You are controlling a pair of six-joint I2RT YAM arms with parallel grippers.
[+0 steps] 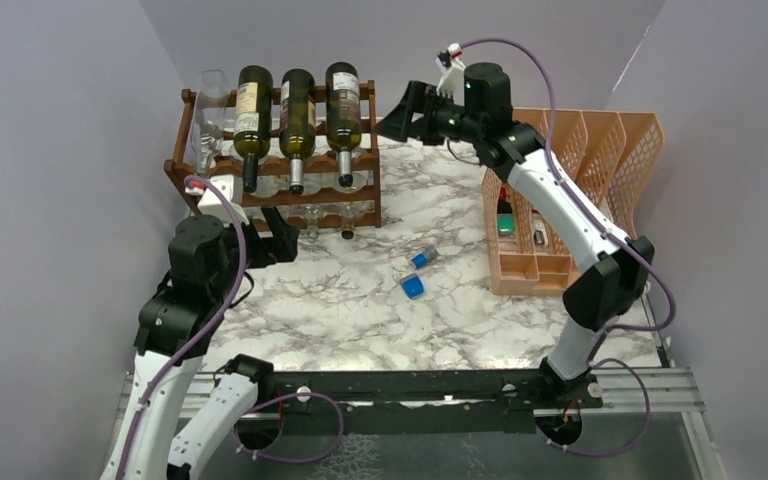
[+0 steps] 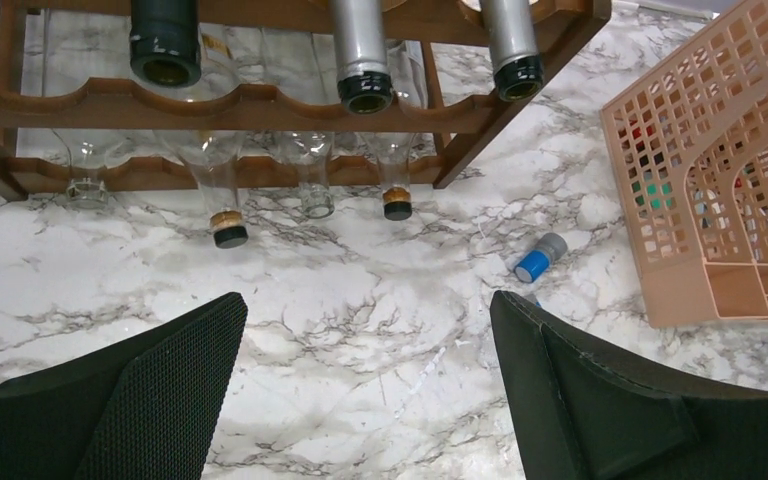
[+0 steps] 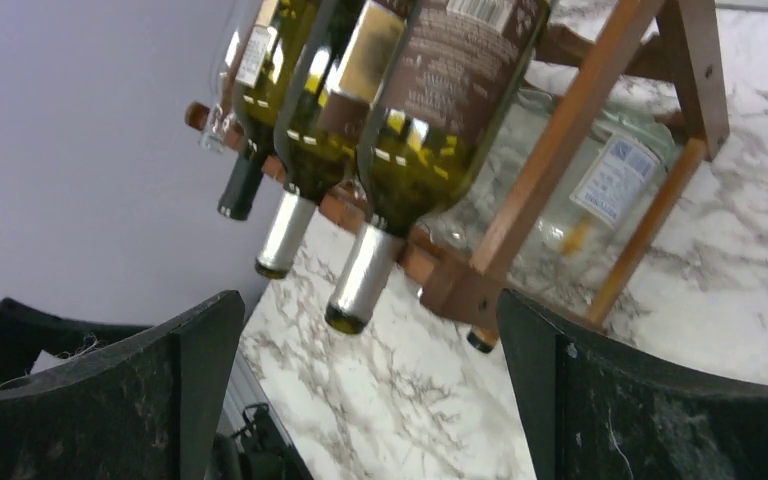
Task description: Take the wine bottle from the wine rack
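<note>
1. The wine rack [image 2: 260, 108] stands at the far left corner of the marbled tabletop [image 1: 360, 315], its front toward the near edge.
2. Three dark green bottles lie side by side on its top tier, necks sloping toward the near edge: the left wine bottle [image 1: 253, 112], the middle wine bottle [image 1: 297, 115] and the right wine bottle [image 1: 343, 108]. A clear bottle [image 1: 210, 120] lies at the left end of the same tier.
3. The right pincer [image 3: 368, 305] hangs just beside the rack's right end, level with the top tier and apart from the right wine bottle. Its fingers are spread wide and hold nothing.
4. The left pincer [image 2: 368, 310] hangs high over the tabletop near the rack's front. It is also spread wide and empty.
5. A peach file organizer [image 1: 570, 190] stands by the right edge.
6. A blue-capped vial [image 1: 422, 258] and a blue piece [image 1: 412, 287] lie on the tabletop between rack and organizer
</note>
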